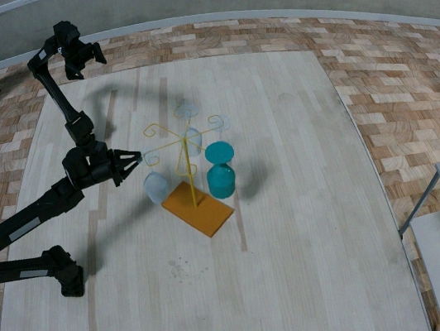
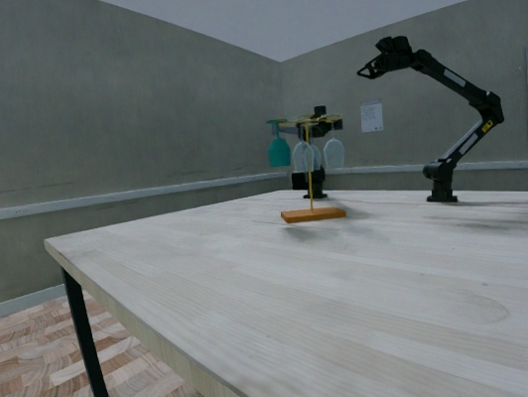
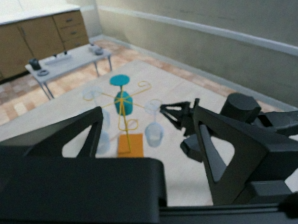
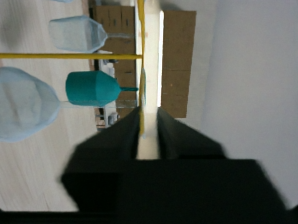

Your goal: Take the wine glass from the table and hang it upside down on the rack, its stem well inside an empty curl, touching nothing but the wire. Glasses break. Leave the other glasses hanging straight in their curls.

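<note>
Nearest, exterior view: broad front of the table [image 1: 331, 207] [image 2: 248, 298] [image 3: 180, 172] [image 4: 55, 165], pale planks, one dark leg under the corner
Beyond it, an orange block [image 1: 207, 219] [image 2: 318, 214] [image 3: 137, 145] on the tabletop; from it rises the yellow wire rack [image 1: 190, 178] [image 2: 309, 169] [image 3: 124, 122] [image 4: 75, 56], post close to upright, curls spread round the top
Teal glass [image 1: 221, 184] [image 2: 279, 153] [image 3: 123, 104] [image 4: 90, 88] hangs bowl down at the rack, foot uppermost; its stem's exact seat in the wire is not clear
Clear glass by the right tool [image 1: 155, 188] [image 3: 154, 135] [image 4: 25, 104] also bowl down, foot up at a curl, close to the fingertips; contact cannot be told
Other clear glasses [image 1: 193, 142] [image 2: 333, 153] [image 4: 75, 34] hang bowl down as well; outlines overlap in exterior view
Task's wine glass: all glasses seen are up at the rack, so among these; which one, cannot tell
Behind the rack, the right tool [image 1: 140, 158] [image 3: 160, 107] [image 4: 148, 112], fingers a little apart, tips at foot height; nothing clearly clamped
Off to one side, high above the table, the left tool [image 1: 92, 70] [image 2: 361, 72] [image 3: 148, 111], fingers wide apart, holding nothing, well away from the rack
Farthest, grey wall [image 2: 149, 124] with a sheet of paper [image 2: 371, 115]
</note>
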`<state>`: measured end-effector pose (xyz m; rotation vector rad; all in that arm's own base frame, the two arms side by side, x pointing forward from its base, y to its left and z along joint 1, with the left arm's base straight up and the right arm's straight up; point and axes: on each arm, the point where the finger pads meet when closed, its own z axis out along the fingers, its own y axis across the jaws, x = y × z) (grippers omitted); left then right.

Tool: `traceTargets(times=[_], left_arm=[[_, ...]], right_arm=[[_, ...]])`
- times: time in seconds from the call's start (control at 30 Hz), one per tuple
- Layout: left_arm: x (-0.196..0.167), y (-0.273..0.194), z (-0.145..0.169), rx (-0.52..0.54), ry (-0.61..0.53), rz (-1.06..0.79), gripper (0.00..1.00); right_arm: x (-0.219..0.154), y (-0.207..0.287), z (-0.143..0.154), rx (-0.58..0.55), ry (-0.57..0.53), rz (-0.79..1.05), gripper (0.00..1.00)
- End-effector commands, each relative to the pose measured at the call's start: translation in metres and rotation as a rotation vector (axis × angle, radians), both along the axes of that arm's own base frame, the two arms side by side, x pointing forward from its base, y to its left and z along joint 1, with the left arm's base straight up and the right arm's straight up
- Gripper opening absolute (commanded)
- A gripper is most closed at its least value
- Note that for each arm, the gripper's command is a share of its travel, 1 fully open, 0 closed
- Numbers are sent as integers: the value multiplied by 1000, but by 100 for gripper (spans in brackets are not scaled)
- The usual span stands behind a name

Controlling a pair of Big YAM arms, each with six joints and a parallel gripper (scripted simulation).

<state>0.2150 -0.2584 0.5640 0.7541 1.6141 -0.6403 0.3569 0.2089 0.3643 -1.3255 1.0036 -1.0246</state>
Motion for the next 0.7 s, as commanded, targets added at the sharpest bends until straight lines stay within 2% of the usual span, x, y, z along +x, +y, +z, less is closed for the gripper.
traceTargets(times=[0.0,0.03,0.13,0.2,0.27,0.33,0.5,0.63,0.67], left_arm=[[-6,11,47,-85,-54,10,90],[-6,11,47,-85,-54,10,90],[-6,11,47,-85,-54,10,90],[-6,11,47,-85,-54,10,90],[-6,11,47,-85,-54,10,90],[-13,6,27,-39,-40,-26,90],[-33,-2,10,18,-18,-133,90],[-41,-6,-2,41,0,-180,90],[-45,-8,-6,50,6,-200,90]], right_arm=[[-5,2,29,44,-47,10,45],[-5,2,29,44,-47,10,45],[-16,-1,19,-3,-16,17,79],[-24,-4,12,4,-3,18,100],[-29,-6,6,15,1,18,100],[-37,-8,-4,25,-2,18,100],[-69,-17,-10,22,8,18,100],[-82,-21,-7,17,2,16,100],[-84,-21,5,26,-13,14,100]])
